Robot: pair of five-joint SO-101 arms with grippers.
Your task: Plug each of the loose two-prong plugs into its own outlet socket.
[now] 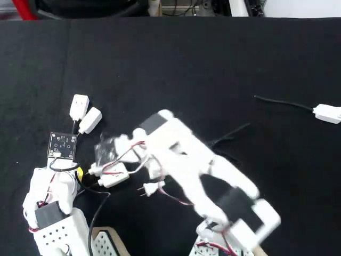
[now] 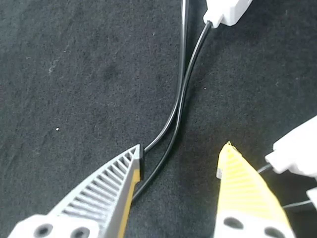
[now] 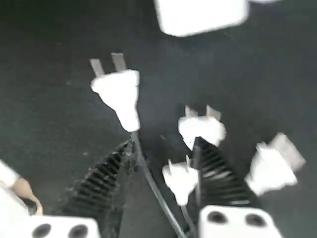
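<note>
We are holding our left pincer open over the black counter, gripping nothing, with two black cords running between its fingers toward a white socket. Our right pincer is likewise hanging open and empty above a crowd of four loose plugs. The nearest plug is lying against one finger, a second plug is sitting just past that fingertip, and a third plug is near those two. A longer plug is lying farther out, its cord passing between the fingers. Beyond the crowd, the high view is showing two sockets side by side, and well apart at the far edge a white block on its own cord.

We are judging nothing to be plugged in yet. The plugs are lying so close that closing here could catch a cord or pinch two plugs at once, and lifting one may drag its tangled neighbours along. The sockets are lying loose, so pushing prongs in may simply slide them away.
</note>
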